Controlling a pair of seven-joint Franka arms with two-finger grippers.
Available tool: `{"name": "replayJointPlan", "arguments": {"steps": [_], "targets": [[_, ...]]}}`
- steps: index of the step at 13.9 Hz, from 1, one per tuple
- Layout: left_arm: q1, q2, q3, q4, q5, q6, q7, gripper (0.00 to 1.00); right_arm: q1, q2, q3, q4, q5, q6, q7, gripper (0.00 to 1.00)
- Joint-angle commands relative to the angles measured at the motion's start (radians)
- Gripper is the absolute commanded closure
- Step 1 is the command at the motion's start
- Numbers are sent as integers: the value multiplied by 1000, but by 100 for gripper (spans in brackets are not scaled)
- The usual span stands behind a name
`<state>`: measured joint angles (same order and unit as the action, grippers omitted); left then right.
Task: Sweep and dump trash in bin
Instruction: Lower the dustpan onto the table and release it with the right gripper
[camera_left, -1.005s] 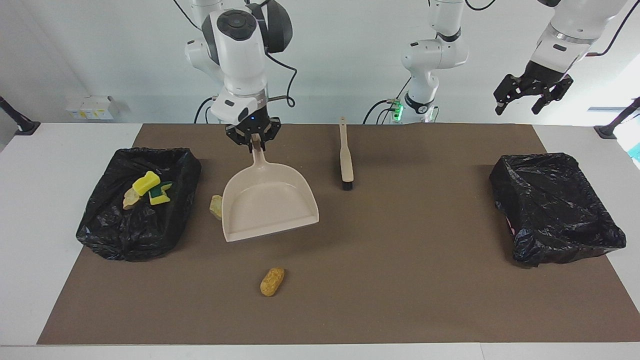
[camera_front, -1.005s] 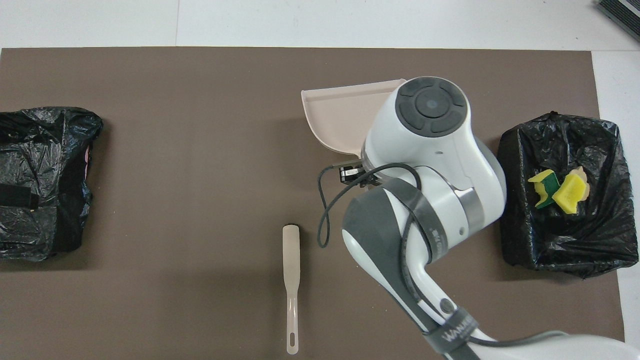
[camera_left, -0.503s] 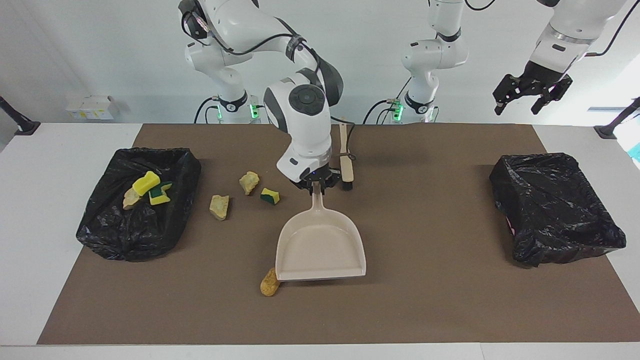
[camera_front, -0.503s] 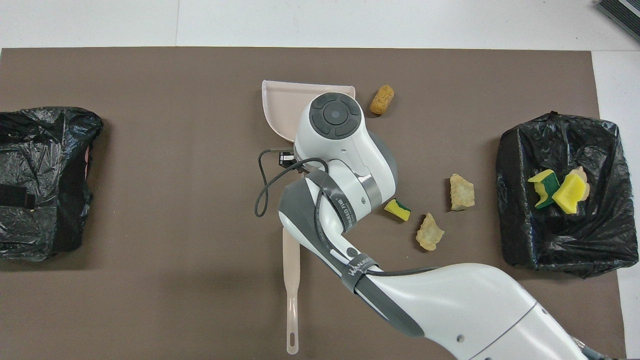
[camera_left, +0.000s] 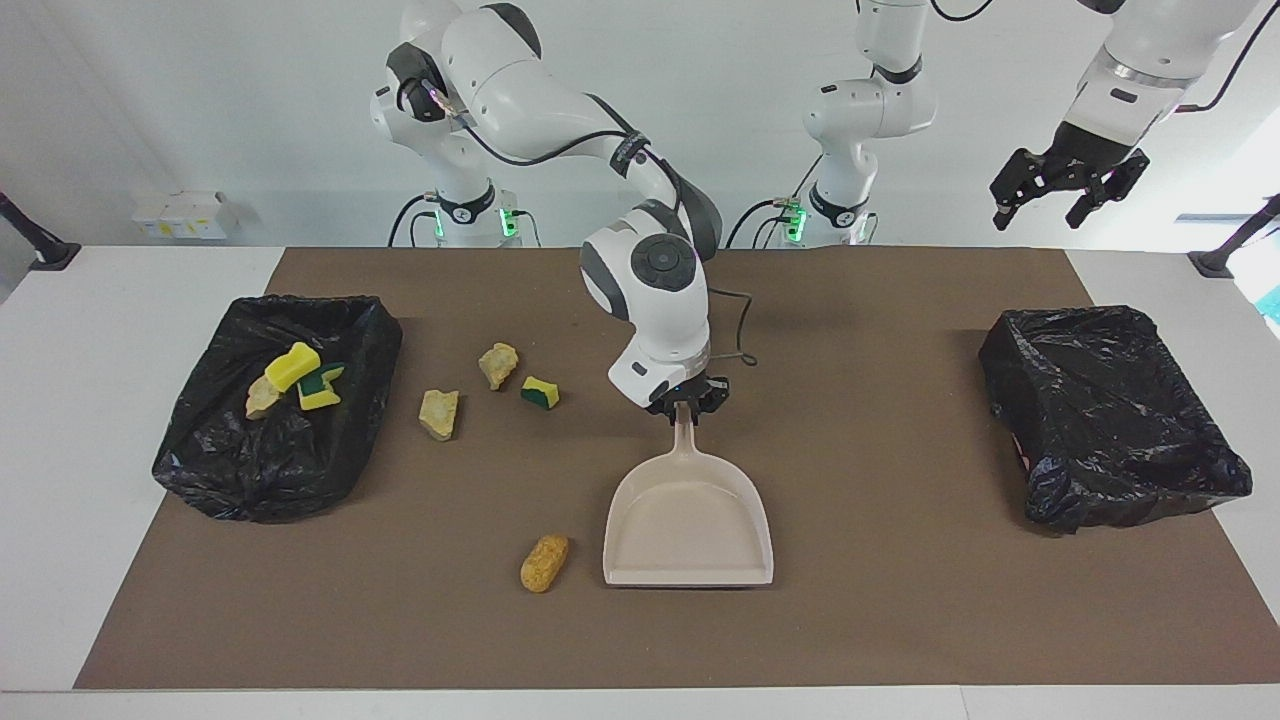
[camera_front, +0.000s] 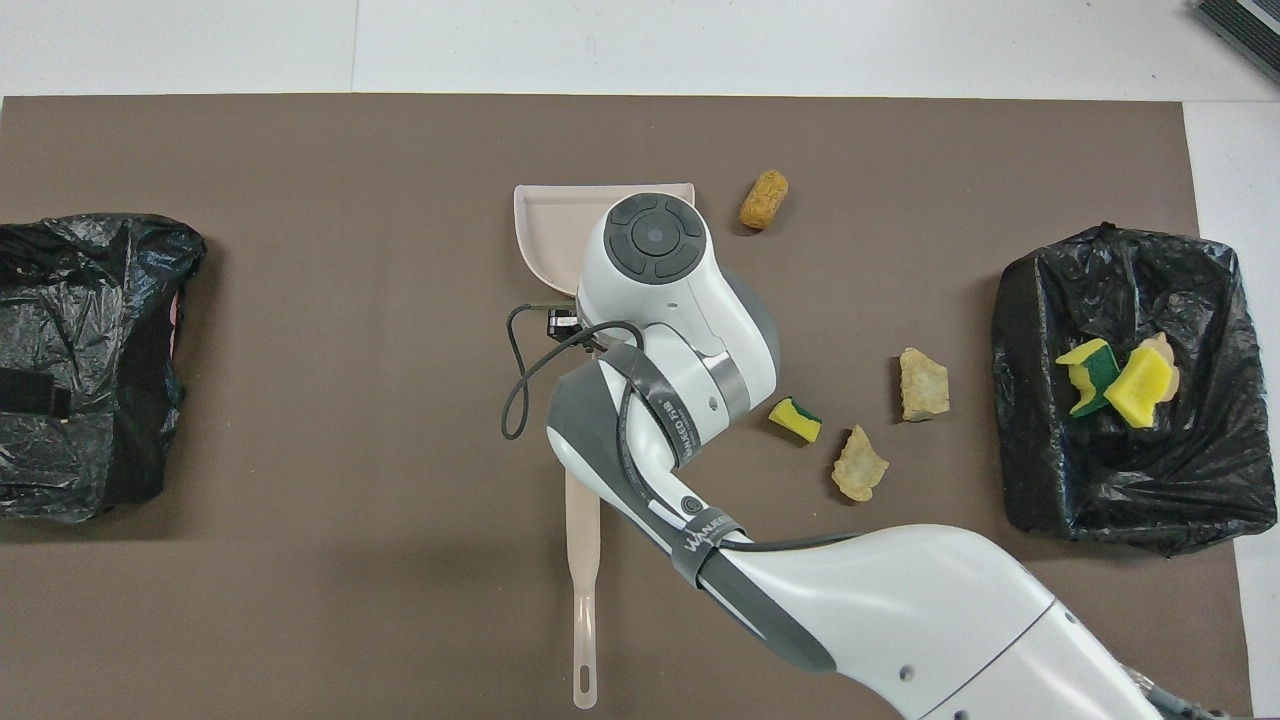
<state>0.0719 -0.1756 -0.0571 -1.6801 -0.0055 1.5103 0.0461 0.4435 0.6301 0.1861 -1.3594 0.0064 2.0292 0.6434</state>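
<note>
Trash lies in two groups: three chunks sit inside the black-lined bin (camera_left: 275, 405) at the right arm's end of the tabletop (camera_left: 110, 420), a bright yellow piece (camera_left: 292, 366), a yellow-and-green piece (camera_left: 320, 390) and a pale tan piece (camera_left: 261, 398) touching one another on the liner, while four more rest on the brown mat (camera_left: 900, 600). Of these, a tan chunk (camera_left: 440, 413), another tan chunk (camera_left: 497, 364) and a small yellow-and-green chunk (camera_left: 540, 391) lie near each other just beside that bin, and an orange-brown chunk (camera_left: 544, 562) lies farther from the robots, just beside the open lip of the beige dustpan (camera_left: 688, 525) without touching it. The right end effector (camera_left: 684, 402) is opening around the top of the dustpan's handle, and the pan appears to rest flat on the mat, though contact at its lip is hard to judge. A beige brush (camera_front: 582, 580) lies on the mat nearer to the robots, partly hidden under the right arm in the overhead view. The left end effector (camera_left: 1067, 190) waits high in the air over the left arm's end of the tabletop, its fingers spread apart, above a second black-lined bin (camera_left: 1110, 415).
</note>
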Motion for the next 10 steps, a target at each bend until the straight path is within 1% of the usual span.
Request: {"name": "replayJointPlan", "arguments": {"steps": [1,3,6,10], "targets": [[16,-4,-10,11,5,-22,1,0,3,-32,7,-35,17,2,-2,0],[16,-4,-10,11,5,-22,1,0,3,-58,10,-38,21,-15,-1,0],[16,-4,-12,11,5,-22,1,0,1,-136,10,-79,24,-93,18,0],[16,-2,-12,11,5,-22,1,0,8,-329,24,-292,59,-107,125,0]]}}
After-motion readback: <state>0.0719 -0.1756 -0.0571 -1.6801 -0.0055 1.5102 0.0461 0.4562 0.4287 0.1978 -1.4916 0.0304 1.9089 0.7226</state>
